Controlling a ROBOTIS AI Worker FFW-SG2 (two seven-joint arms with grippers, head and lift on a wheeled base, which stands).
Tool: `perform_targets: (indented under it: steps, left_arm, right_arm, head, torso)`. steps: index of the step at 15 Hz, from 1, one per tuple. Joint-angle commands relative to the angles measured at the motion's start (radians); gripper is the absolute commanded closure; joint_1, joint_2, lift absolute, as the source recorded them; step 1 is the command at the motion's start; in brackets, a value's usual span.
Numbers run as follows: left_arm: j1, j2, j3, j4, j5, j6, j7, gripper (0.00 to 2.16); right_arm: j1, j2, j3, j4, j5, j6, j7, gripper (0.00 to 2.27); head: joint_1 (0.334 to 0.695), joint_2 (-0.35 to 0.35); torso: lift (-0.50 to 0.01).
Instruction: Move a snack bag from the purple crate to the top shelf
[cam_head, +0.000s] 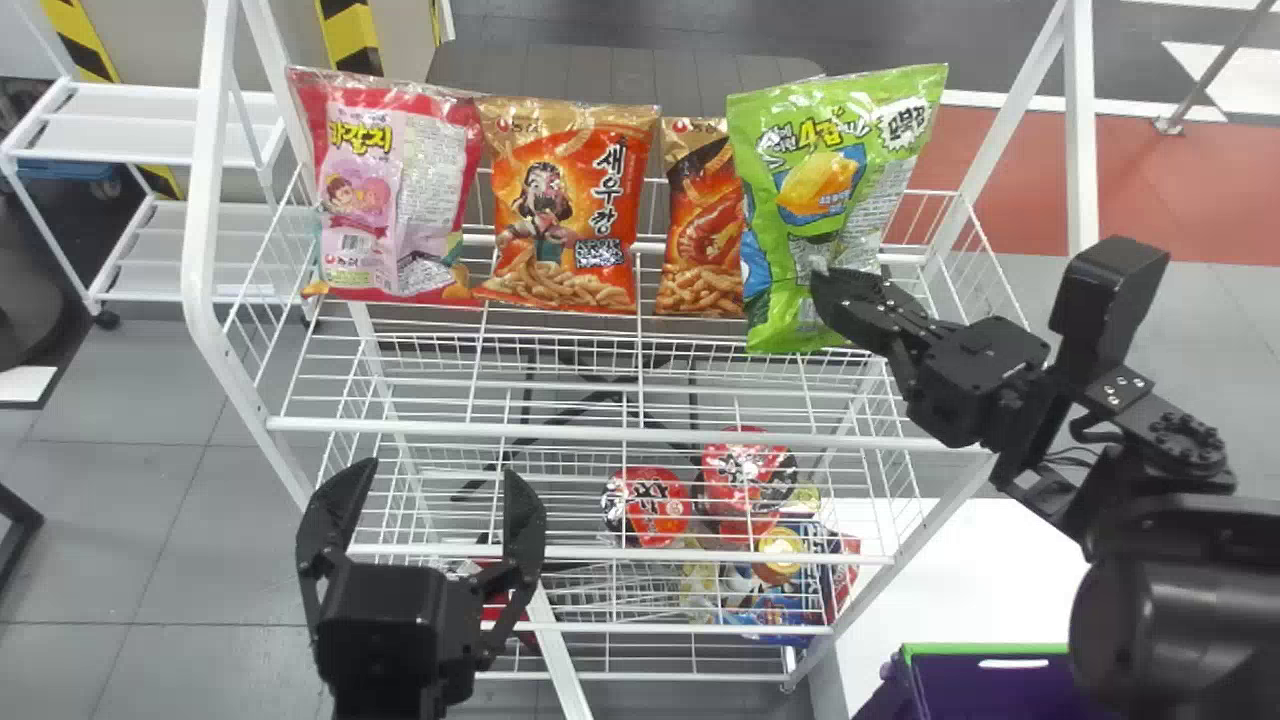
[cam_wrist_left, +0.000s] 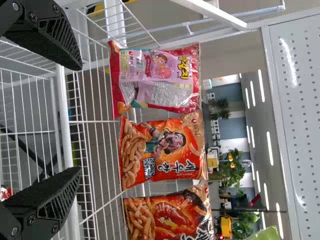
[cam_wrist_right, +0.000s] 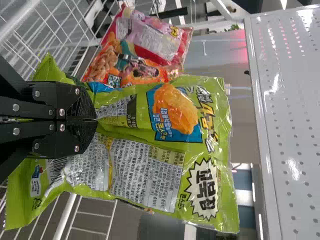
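Top shelf (cam_head: 560, 430): one pink bag (cam_head: 370, 200), two orange bags (cam_head: 600, 200). Right tool (cam_head: 833, 292) grips one green bag (cam_head: 830, 165) beside them; left tool (cam_head: 430, 492) spread wide.

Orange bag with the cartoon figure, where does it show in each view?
Head view: the orange bag, between the pink-and-red bag and the darker orange bag.
Left wrist view: the orange bag, between those neighbours.
Right wrist view: the orange bag, partly behind the green bag.
Shared landmark: the pink-and-red bag beside it.

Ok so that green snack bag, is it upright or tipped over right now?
Upright, tilted slightly: the green snack bag has its printed top edge uppermost, and the right pincer grips its lower part.
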Motion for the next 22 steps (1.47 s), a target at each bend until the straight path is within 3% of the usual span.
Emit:
perform_targets:
  steps: [1, 4, 12, 22]
  left_arm:
    - [0.002, 0.008, -0.004, -0.003, -0.002, -0.001, 0.008, 0.10]
    - [0.004, 0.008, -0.004, -0.003, -0.002, -0.001, 0.008, 0.10]
    - [0.010, 0.012, -0.015, -0.005, -0.009, -0.013, 0.010, 0.10]
    - [0.005, 0.015, -0.015, 0.006, -0.008, -0.056, 0.007, 0.10]
  right_arm:
    - [-0.009, 0.001, -0.008, 0.043, -0.001, -0.042, -0.040, 1.99]
    - [-0.013, 0.001, -0.023, 0.087, -0.001, -0.094, -0.107, 1.99]
    - [-0.076, 0.001, -0.081, 0.235, -0.008, -0.180, -0.147, 1.99]
    - [-0.148, 0.001, -0.066, 0.390, 0.034, -0.269, -0.224, 1.99]
  head:
    - [0.695, -0.098]
    - [0.695, -0.116]
    - [0.695, -0.179]
    - [0.695, -0.197]
  torso:
    - [0.000]
    - [0.000]
    - [0.000]
    - [0.000]
